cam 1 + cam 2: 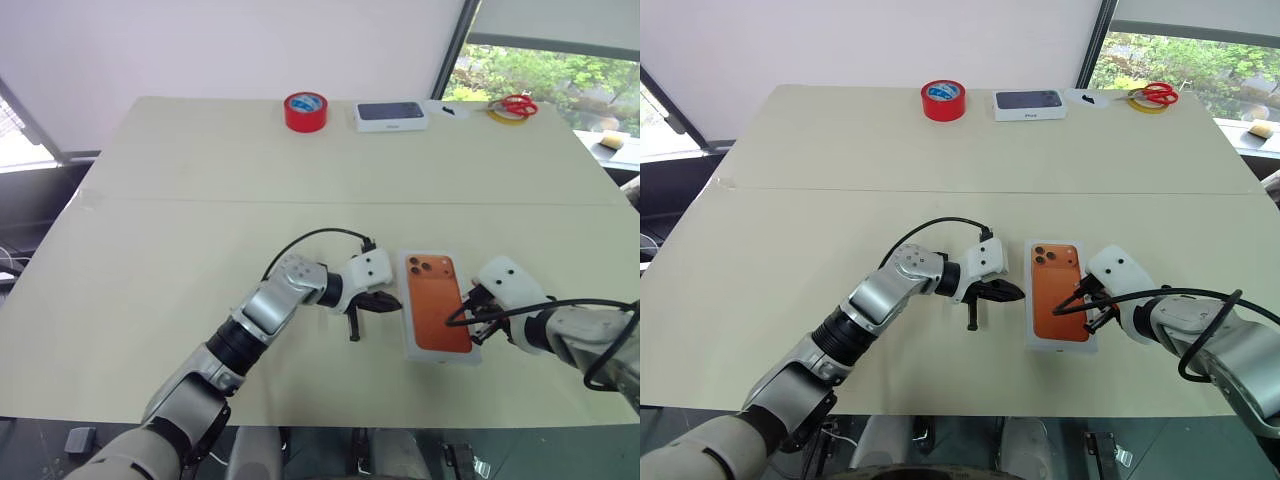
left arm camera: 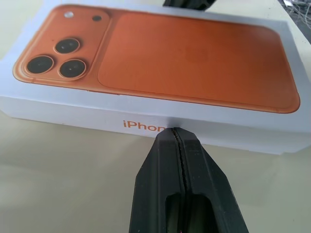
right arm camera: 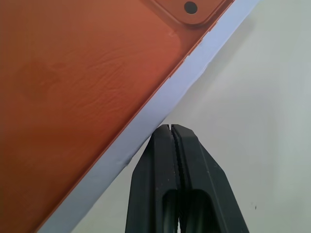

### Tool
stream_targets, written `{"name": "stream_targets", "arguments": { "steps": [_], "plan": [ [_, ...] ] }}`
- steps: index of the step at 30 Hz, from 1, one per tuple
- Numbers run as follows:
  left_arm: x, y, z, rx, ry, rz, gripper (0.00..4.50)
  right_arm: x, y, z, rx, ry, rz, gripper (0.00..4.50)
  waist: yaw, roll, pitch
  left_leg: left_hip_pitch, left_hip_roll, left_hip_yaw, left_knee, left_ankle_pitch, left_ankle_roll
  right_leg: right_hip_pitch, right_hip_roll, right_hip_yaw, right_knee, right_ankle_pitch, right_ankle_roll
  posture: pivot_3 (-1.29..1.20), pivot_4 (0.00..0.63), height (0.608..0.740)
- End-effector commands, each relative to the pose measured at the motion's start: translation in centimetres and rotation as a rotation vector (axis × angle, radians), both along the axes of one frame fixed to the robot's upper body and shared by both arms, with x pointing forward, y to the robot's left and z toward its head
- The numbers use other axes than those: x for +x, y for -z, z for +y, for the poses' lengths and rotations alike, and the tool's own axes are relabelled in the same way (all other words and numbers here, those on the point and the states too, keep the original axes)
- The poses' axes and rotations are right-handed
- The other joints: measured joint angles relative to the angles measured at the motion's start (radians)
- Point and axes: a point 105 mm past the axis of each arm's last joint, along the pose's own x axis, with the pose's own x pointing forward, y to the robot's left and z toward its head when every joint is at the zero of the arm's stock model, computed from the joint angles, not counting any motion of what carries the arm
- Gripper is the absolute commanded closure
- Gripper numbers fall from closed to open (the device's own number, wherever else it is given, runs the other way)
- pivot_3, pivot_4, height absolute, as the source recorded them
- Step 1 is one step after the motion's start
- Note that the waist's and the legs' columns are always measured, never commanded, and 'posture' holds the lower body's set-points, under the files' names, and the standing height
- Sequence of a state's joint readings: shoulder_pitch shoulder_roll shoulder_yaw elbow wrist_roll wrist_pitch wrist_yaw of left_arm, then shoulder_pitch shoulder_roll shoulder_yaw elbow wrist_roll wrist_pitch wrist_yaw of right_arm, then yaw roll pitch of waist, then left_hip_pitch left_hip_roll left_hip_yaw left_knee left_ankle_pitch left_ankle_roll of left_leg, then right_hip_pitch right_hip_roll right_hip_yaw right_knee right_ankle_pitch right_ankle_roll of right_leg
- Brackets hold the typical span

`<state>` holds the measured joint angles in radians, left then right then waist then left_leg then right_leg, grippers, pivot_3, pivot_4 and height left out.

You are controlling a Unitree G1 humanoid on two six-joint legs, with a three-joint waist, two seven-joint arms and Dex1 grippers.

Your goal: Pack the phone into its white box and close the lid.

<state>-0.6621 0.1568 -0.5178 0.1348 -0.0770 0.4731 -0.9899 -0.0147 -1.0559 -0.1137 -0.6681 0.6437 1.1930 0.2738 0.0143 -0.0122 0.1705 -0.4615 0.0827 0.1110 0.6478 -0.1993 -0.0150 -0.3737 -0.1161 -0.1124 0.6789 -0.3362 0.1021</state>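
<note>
The pale bench (image 1: 200, 200) carries everything, and the white box (image 1: 437, 352) near its front edge serves as the landmark. The box lies flat and closed: the lid (image 2: 160, 116) sits on it, its top printed with an orange phone picture and three dark lenses, orange lettering on its side wall. The phone itself cannot be seen apart from that printed top.

The left claw (image 1: 388, 303) lies just to the left of the box, its two black fingers (image 2: 182, 184) pressed together with nothing between them, tips right at the lid's lettered side. The right claw (image 1: 474, 318) is at the box's right edge, fingers (image 3: 177, 179) likewise closed on nothing, tips at the white rim.

Well beyond the box, along the far edge of the bench, stand a dark-topped white box (image 1: 390, 116), a red tape roll (image 1: 305, 111), and red-handled scissors (image 1: 515, 105) over a yellow ring.
</note>
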Motion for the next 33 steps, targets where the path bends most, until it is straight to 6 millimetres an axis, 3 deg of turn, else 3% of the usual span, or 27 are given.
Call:
{"name": "stream_targets", "arguments": {
  "steps": [1,6,11,14,17,22,25,28,33],
  "plan": [
    [-0.3,-1.9,-0.7,-0.068,0.023,-0.036,4.5,0.0,-1.0,0.4,-0.008,-0.019,-0.044,4.44,0.0,0.0,0.0,0.0,0.0,0.0,0.0,0.0,0.0,0.0,0.0,0.0,0.0,0.0,0.0,0.0,0.15,0.73],
    [-0.1,-1.6,-0.4,-0.061,0.01,-0.035,4.5,0.0,-1.2,-0.3,-0.031,-0.003,-0.048,4.44,0.0,0.0,0.0,0.0,0.0,0.0,0.0,0.0,0.0,0.0,0.0,0.0,0.0,0.0,0.0,0.0,0.15,0.73],
    [1.2,-2.2,0.0,-0.086,-0.057,-0.034,4.5,0.1,-2.7,-1.8,-0.053,0.018,-0.099,4.44,0.0,0.0,0.0,0.0,0.0,0.0,0.0,0.0,0.0,0.0,0.0,0.0,0.0,0.0,0.0,0.0,0.15,0.73],
    [1.7,-3.8,-0.7,-0.149,-0.079,-0.015,4.5,-0.9,-3.6,-1.0,0.009,-0.066,-0.114,4.44,0.002,0.0,0.0,0.0,0.0,0.0,0.0,0.0,0.0,0.0,0.0,0.0,0.0,0.0,0.0,0.0,0.15,0.73],
    [1.6,-4.1,-1.5,-0.152,-0.063,-0.025,4.5,-2.1,-3.6,0.1,0.063,-0.145,-0.104,4.44,0.002,-0.001,0.0,0.0,-0.001,0.0,0.0,0.0,0.0,0.001,0.0,-0.001,0.0,0.0,0.001,0.0,0.15,0.73],
    [1.0,-2.3,-2.6,-0.065,-0.025,-0.062,4.5,-4.4,-2.0,2.6,0.151,-0.246,-0.025,4.44,-0.002,0.0,0.0,0.001,0.0,-0.001,0.0,0.0,0.0,0.001,0.0,-0.001,0.0,0.0,0.001,0.0,0.15,0.73],
    [1.5,-0.7,-2.4,0.016,-0.05,-0.071,4.5,-4.9,-0.1,2.6,0.143,-0.21,0.03,4.44,-0.001,-0.001,0.0,0.001,0.0,-0.001,0.0,0.0,0.0,0.002,0.0,-0.001,0.0,0.0,0.001,0.0,0.15,0.73],
    [1.7,-0.6,-2.1,0.015,-0.067,-0.049,4.5,-4.8,0.7,2.4,0.122,-0.193,0.037,4.44,-0.001,-0.002,-0.001,0.001,0.0,-0.001,0.0,0.0,0.0,0.002,0.0,-0.001,0.0,0.0,0.0,0.0,0.15,0.73],
    [4.1,-4.2,0.4,-0.145,-0.19,-0.049,4.5,-2.5,-2.4,2.5,0.149,-0.198,-0.186,4.44,-0.003,-0.002,-0.001,0.001,0.0,-0.002,0.0,0.0,0.0,0.001,0.001,0.0,0.0,0.0,0.0,0.0,0.15,0.73]
  ]
}}
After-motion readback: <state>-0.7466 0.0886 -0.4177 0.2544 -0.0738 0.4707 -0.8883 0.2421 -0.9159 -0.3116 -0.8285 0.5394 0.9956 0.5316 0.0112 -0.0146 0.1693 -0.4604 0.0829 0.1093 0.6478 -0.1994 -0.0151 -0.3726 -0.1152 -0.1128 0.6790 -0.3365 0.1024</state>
